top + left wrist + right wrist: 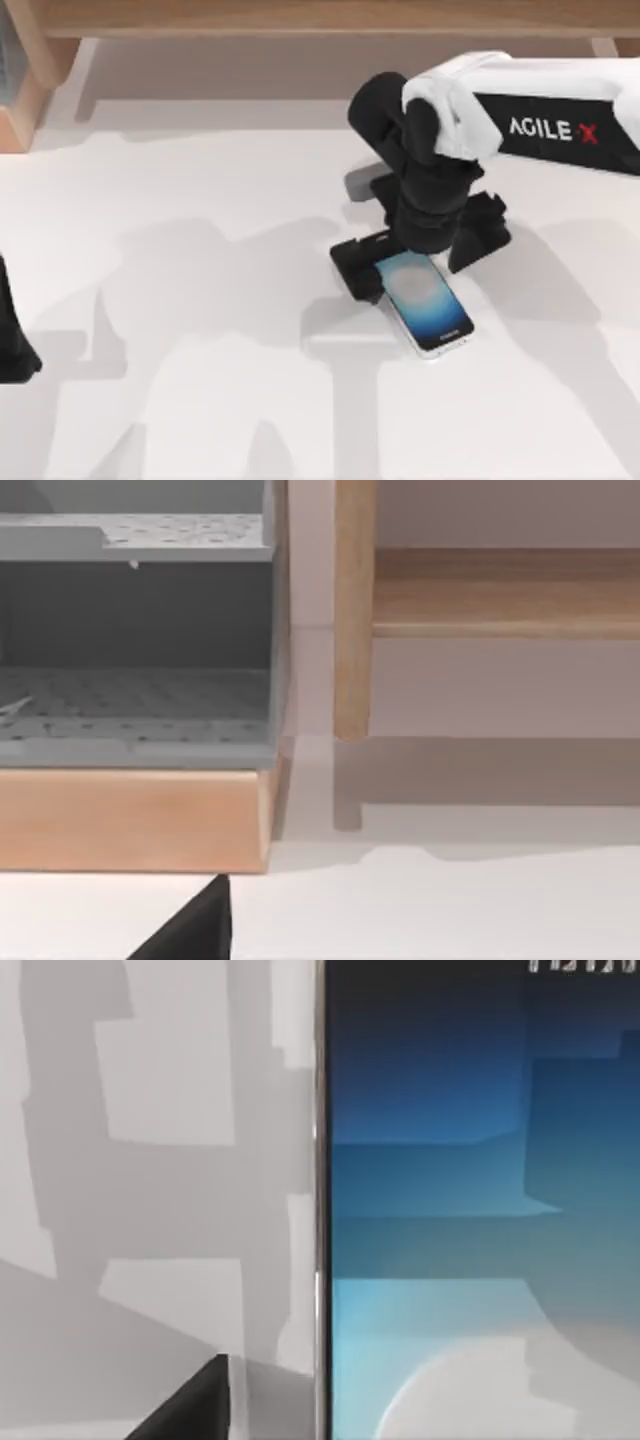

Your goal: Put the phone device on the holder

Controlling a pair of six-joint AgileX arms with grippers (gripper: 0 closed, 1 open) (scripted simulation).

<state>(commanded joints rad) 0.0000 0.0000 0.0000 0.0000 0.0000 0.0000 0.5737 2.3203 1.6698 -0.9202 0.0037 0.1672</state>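
Showing the right hand, finger state indiscernible, above the smartphone: stiff, slick, fragile; grip its silver side edges.

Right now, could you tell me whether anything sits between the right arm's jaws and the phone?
Nothing visible does. The right gripper hangs directly over the phone device's upper end; the right wrist view shows its screen close and unobstructed. The left arm is parked at the table's left edge.
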